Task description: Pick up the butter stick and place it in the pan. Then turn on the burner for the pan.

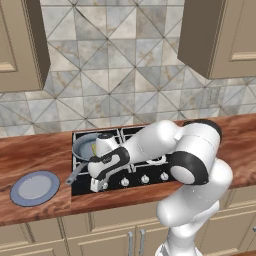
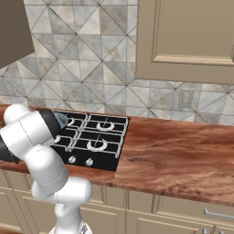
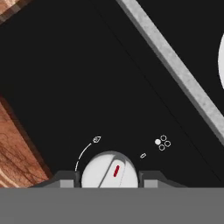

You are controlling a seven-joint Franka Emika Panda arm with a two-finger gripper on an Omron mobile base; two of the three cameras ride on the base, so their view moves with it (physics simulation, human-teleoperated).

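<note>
While your white arm bends down at the black cooktop [image 1: 150,172], the two-finger gripper [image 3: 111,180] straddles a round silver knob [image 3: 109,171] at 6 o'clock, jaws partly closed on it.

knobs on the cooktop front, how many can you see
4. In the left base view, three knobs sit in a row at and; a fourth lies between the gripper fingertips at the row's left end. The arm may hide more.

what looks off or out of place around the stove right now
Nothing stands out. The pan sits on the back left of the black cooktop with a bit of yellow inside, its handle pointing out front. The blue-grey plate lies flat on the wooden counter. The gripper straddles a white knob, as expected for lighting the burner.
</note>
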